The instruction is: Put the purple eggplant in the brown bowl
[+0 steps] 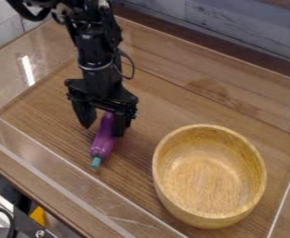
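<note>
The tool is held open over the purple eggplant, straddling it for pickup; the brown bowl waits nearby.

The purple eggplant is glossy violet, ending in a blue-teal stem tip. The brown bowl is pale tan wood with fine streaked grain inside. The gripper and its fingers are black. The surface is dark brown, wood-grained, under glare.
</note>
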You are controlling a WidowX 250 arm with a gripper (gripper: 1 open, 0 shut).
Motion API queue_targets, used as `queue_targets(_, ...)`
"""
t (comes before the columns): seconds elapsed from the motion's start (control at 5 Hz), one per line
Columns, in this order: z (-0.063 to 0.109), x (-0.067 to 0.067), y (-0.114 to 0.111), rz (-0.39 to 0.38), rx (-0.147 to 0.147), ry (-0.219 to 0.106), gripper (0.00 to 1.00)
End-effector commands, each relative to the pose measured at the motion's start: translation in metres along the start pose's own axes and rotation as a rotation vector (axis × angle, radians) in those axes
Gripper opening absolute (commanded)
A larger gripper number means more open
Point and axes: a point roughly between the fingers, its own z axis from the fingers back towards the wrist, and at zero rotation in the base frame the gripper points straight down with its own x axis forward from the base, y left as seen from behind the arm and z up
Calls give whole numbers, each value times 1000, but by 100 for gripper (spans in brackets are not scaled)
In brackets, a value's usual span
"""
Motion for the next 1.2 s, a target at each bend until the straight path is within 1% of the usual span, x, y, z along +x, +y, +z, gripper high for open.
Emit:
queue_targets(0.0, 3, 5, -1, 0, 2, -35, 100)
queue_targets(0.8, -8, 8, -5, -1, -10, -62, 100)
queue_targets(1.0, -10, 8, -6, -1, -13, -70, 0)
